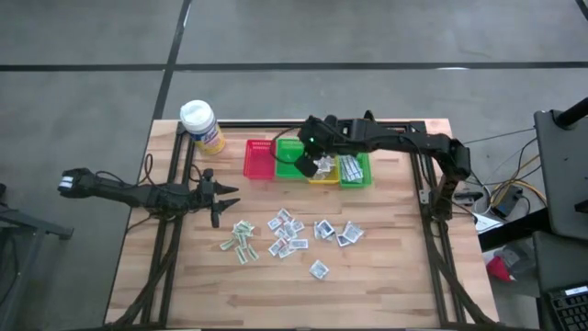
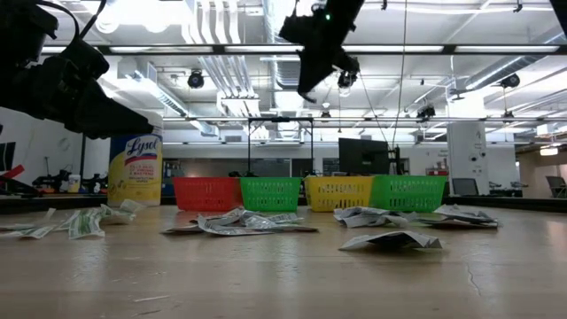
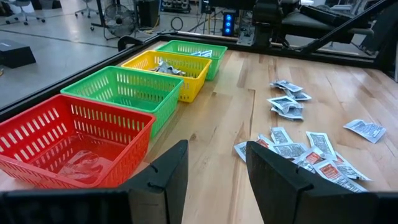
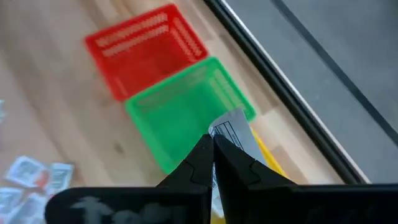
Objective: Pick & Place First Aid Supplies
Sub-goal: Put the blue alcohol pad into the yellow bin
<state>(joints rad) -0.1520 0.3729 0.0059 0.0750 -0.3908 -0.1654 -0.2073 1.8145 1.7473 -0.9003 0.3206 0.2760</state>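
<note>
Right gripper (image 4: 213, 146): above the baskets, over the green basket (image 1: 292, 156) and yellow basket (image 1: 322, 175); fingers clenched on a packet (image 4: 233, 132).
Left gripper (image 1: 223, 199): low over the tabletop (image 1: 395, 276), left of the pile; fingers apart, nothing between.
Packets (image 1: 287, 233): scattered mid-tabletop.

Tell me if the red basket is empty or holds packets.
Empty. In the left wrist view the red basket shows only its bare glossy floor, with no packets inside.

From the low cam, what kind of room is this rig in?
Likely a robotics lab or workshop: open ceiling with strip lights, a monitor on benches behind the baskets, bare concrete floor around the table.
</note>
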